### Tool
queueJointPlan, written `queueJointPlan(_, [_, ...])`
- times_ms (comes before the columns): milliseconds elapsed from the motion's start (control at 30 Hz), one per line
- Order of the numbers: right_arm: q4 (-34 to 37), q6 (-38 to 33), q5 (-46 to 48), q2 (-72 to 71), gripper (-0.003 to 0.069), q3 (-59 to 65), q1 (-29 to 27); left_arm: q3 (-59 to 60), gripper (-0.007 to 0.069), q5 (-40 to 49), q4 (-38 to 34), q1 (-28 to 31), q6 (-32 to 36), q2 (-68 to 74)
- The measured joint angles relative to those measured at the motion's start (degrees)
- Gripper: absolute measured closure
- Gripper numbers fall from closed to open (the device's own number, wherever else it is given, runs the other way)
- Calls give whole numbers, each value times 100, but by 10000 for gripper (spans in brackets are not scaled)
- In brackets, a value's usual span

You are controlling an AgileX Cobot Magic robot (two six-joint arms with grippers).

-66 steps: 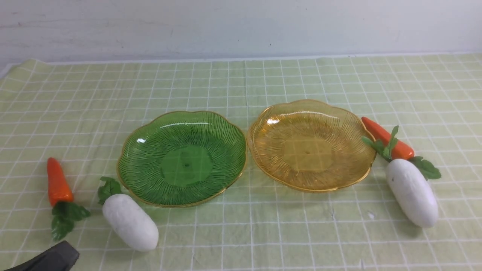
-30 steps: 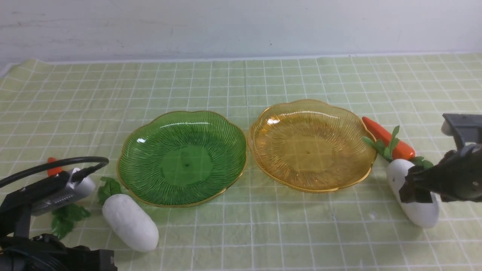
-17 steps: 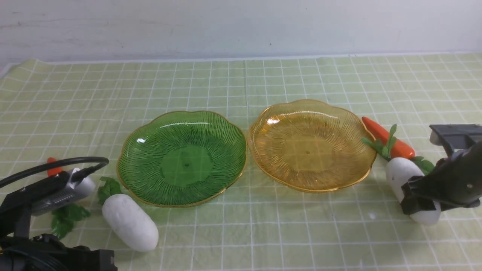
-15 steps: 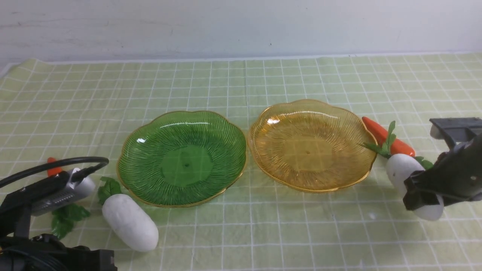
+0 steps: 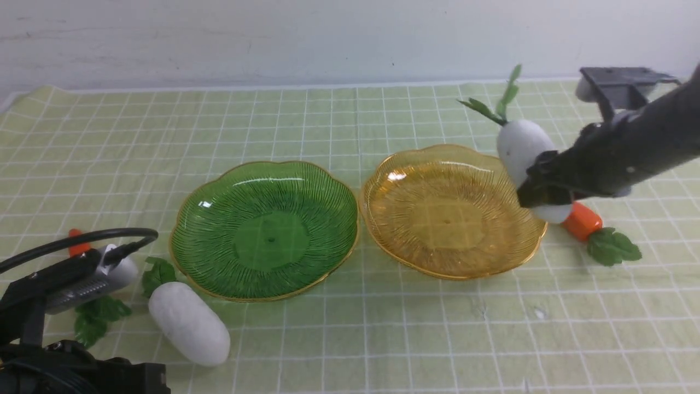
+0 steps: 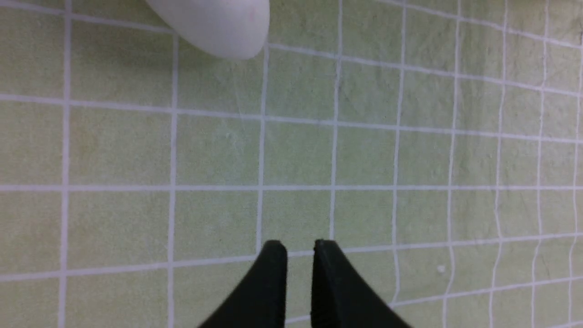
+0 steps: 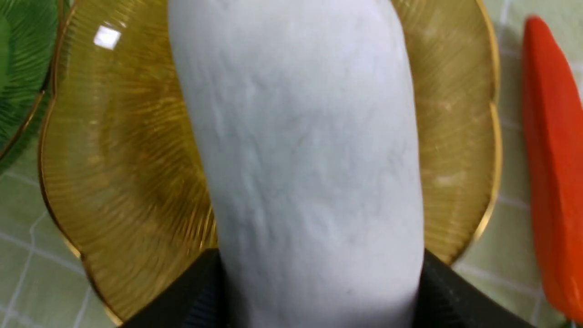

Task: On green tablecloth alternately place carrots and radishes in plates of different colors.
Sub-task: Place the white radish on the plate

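Two plates are set side by side on the green tablecloth point(image 5: 383, 328): the amber plate point(image 5: 454, 219), taken here as the reference, and the green plate point(image 5: 265, 230) just to its left, the gold rims almost touching. Nothing is carried by either plate.

The held radish point(image 5: 519, 145) is gripped by the right end effector point(image 5: 538, 189) and kept clear of the cloth above the amber plate's right rim. It is tilted, with its leaves raised and pointed away from the robot. The jaws are spread wide around the thick white body and pressed against both sides near the blunt end.

The right carrot point(image 5: 582, 221) is seen on the cloth just beside the amber plate's right rim, partly hidden behind the end effector.

The second radish point(image 5: 188, 323) is found well to the left of the amber plate, past the green plate's near-left edge. The left carrot point(image 5: 76, 247) is placed farther left still and is mostly covered by a grey camera unit point(image 5: 90, 279).

The left end effector point(image 6: 298, 248) is held over bare cloth, far to the left of the amber plate. Its fingers are drawn nearly together, with only a thin slit between them, and nothing is gripped.
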Motion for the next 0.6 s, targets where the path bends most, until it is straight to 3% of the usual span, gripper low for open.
queueJointPlan(233, [34, -169, -1064, 647, 207, 0, 170, 0, 555, 4, 0, 0, 0, 0])
queueJointPlan(467, [-25, -163, -1220, 828, 30, -38, 165, 0, 555, 4, 0, 0, -6, 0])
queueJointPlan(600, [-443, -121, -1172, 778, 3, -205, 147, 0, 555, 6, 0, 0, -6, 0])
